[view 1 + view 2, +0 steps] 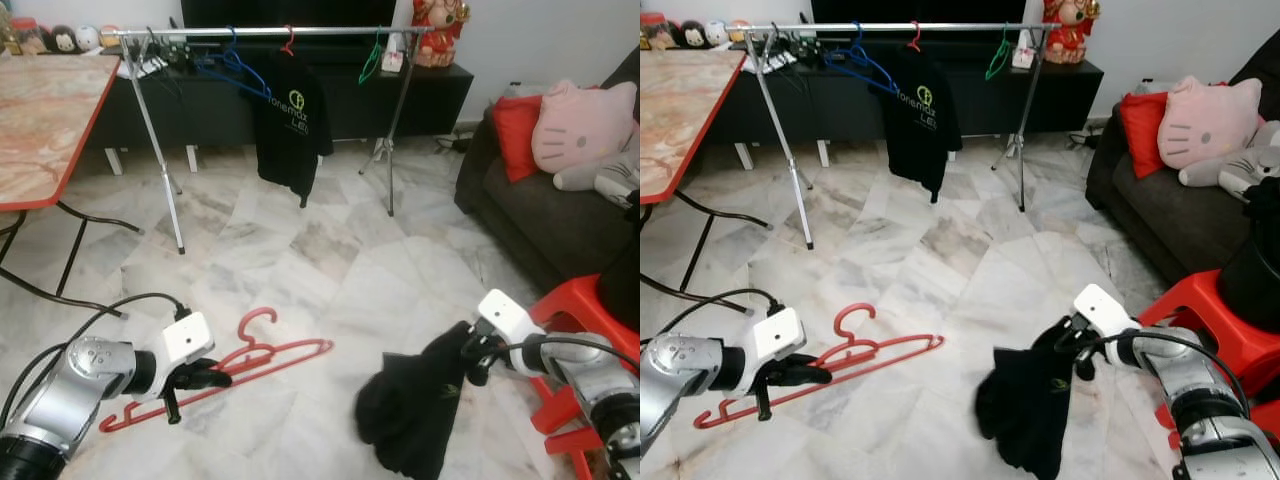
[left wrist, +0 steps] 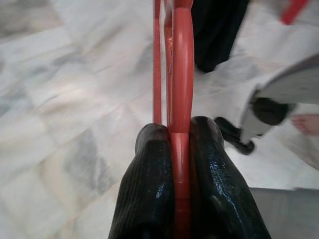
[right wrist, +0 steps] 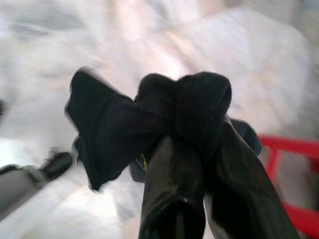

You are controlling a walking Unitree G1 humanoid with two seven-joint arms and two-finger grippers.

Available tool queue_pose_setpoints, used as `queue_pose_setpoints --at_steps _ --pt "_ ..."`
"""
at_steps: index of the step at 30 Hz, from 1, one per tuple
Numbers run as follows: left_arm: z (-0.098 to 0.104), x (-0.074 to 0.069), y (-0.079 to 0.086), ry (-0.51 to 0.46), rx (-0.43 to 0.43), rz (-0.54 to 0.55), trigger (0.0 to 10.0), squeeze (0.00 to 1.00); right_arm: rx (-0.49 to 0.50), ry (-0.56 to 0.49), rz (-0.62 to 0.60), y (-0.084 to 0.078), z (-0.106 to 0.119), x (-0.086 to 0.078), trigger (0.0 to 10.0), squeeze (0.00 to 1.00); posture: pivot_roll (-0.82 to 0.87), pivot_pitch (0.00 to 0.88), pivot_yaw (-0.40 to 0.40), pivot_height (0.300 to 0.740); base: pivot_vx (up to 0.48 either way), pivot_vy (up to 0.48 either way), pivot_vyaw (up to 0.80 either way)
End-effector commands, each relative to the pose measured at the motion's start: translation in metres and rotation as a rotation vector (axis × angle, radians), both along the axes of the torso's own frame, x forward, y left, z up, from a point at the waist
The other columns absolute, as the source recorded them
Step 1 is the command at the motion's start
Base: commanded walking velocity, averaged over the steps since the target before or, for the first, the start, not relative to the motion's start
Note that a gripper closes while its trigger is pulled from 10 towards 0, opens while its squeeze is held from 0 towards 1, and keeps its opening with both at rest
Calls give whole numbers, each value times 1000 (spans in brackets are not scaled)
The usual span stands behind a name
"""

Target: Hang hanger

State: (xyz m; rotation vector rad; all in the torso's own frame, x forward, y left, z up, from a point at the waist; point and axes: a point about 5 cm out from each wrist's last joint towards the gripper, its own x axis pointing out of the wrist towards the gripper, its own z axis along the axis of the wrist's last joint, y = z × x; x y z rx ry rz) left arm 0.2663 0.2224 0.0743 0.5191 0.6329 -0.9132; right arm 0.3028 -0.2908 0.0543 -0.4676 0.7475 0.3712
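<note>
Fingers of the left gripper are clamping the red hanger low over the marble floor; the right gripper is pinching a dangling black garment beside the red stool.

The red hanger looked like smooth, slightly glossy plastic, catching light along its bar. The left gripper had it pinched between black fingers with a fine ribbed, faintly shiny rubbery skin. The black garment in the right gripper was soft matt cloth, bunched and creased, its weave showing at the fingertips. The floor was polished marble-look tile, pale with grey veins and a soft sheen. The clothes rack was bright bare metal tube. The robot's arms wore brushed silver metal with white plastic housings. The stool was glossy red plastic.
</note>
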Motion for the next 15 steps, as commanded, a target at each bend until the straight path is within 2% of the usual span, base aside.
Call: queue_pose_setpoints --at_steps 1,2,3,4,5,6,8,10,11,12,14,15 --pt "-10 4 -2 -37 29 46 941 0 15 -39 -113 -2 0 3 0 0 -71 0 -108 740 0 0 0" --pt "-15 7 -2 -52 39 93 4745 0 30 -53 -149 0 -3 3 0 0 -71 0 -107 740 0 0 0" --pt "-19 9 -2 -60 47 126 4745 0 40 -61 -173 1 -5 3 0 0 -71 0 -107 740 0 0 0" --pt "-26 13 -3 -76 48 191 10000 0 43 -57 -221 2 -10 0 0 0 -75 0 -102 740 0 0 0" --pt "-34 17 -3 -89 48 274 10000 0 39 -53 -279 3 -17 -3 0 0 -81 0 -100 740 0 0 0" --pt "-48 21 -1 -93 35 444 10000 0 52 -52 -414 5 -30 -11 0 0 -90 0 -94 740 0 0 0" --pt "-54 22 0 -88 25 537 10000 0 67 -56 -494 6 -37 -16 0 0 -90 0 -94 740 0 0 0" --pt "-62 21 4 -83 21 673 10000 0 135 -56 -585 15 -50 -23 0 0 -90 0 -85 740 0 0 0" --pt "-62 21 4 -83 21 673 10000 0 135 -56 -585 15 -50 -23 0 0 -90 0 -85 740 0 0 0" --pt "-71 19 5 -69 -36 833 10000 0 264 -46 -687 33 -66 -33 0 0 -87 0 -80 740 0 0 0" --pt "-76 16 3 -43 -80 912 10000 0 322 -28 -716 45 -75 -39 0 0 -87 0 -80 740 0 0 0" --pt "-83 12 1 -46 -39 928 10000 0 337 -3 -726 54 -84 -46 0 0 -69 0 -62 740 0 0 0"
